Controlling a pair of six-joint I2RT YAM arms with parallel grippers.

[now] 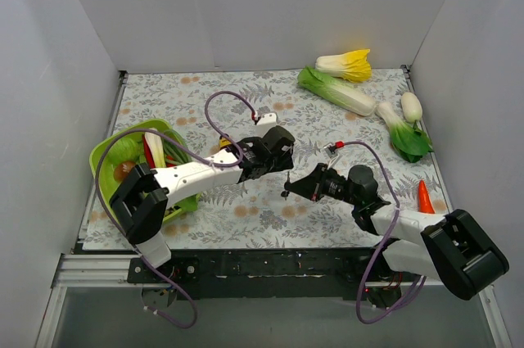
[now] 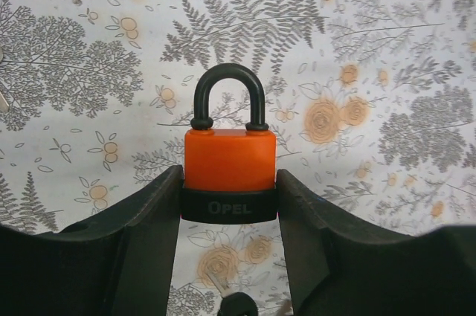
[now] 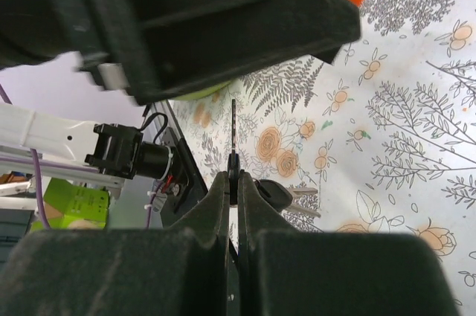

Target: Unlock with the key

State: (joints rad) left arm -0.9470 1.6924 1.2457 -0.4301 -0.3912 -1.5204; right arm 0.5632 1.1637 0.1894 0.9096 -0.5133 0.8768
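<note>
Facing arms: left end effector (image 2: pixel 228 198) clamps padlock (image 2: pixel 229 158), right end effector (image 3: pixel 233 182) pinches key (image 3: pixel 233 129).

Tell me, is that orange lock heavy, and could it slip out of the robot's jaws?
Probably heavy for its size: the orange padlock has a thick, solid-looking body and a stout shackle. It looks stiff, not squashy, since the jaws press its black base without denting it. Its smooth sides might slip if the squeeze loosened.

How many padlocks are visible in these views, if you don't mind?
1: the orange padlock, clamped in the left end effector; others may be hidden from view.
</note>
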